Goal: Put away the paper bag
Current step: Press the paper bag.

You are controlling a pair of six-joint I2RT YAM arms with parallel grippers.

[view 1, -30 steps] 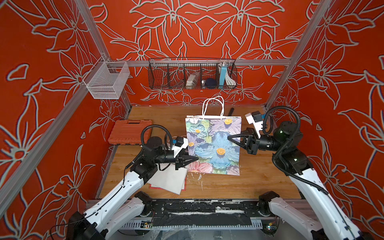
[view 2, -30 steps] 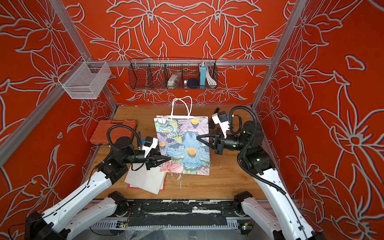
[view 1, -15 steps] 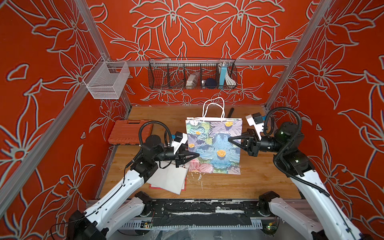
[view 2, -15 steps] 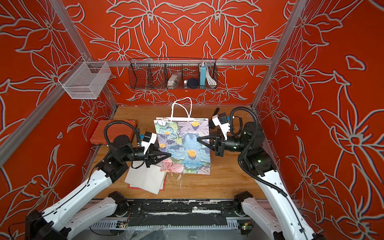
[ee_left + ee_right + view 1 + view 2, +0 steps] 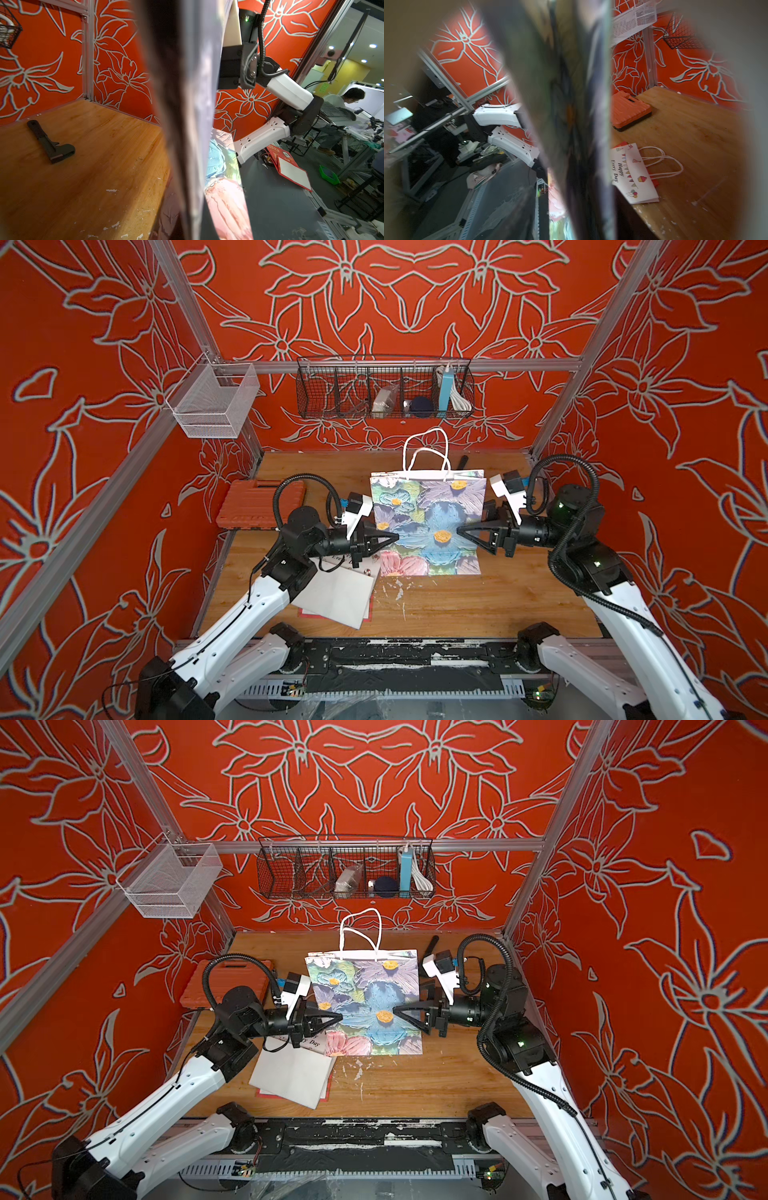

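- The left arm [image 5: 253, 603] rose from the near edge of the table [image 5: 478, 605]. Its white forearm slanted up and inward to a bent black joint. From there the wrist section ran level and pointed across at the other arm.
- The left fingers [image 5: 388, 536] [image 5: 334, 1017] were pressed together into one point. They pinched the side edge of the paper bag [image 5: 432, 506] [image 5: 365, 986] nearest them, roughly midway up it. In the left wrist view that edge [image 5: 197, 104] stood blurred right in front of the camera.
- The right arm [image 5: 623, 601] mirrored this pose. Its white forearm climbed from the near edge and folded at a black joint with a green light. Its wrist section lay level, aimed back at the left fingers.
- The right fingers [image 5: 465, 532] [image 5: 400, 1011] stood spread, their tips reaching over the bag's opposite edge. In the right wrist view they showed only as pale blurs at both borders. The bag's edge [image 5: 571, 124] ran between them, clear of each.
- The paper bag hung upright above the table between the two sets of fingers. Its flowered face was turned to the top views and its white handles were up.
- Under the left fingers and wrist a flat white bag [image 5: 336, 597] lay on the table.
- Behind the left wrist, toward the back wall, sat an orange case [image 5: 249, 506].
- Beyond the right fingers, past the bag's top corner, a black wrench [image 5: 49, 145] lay flat on the table.
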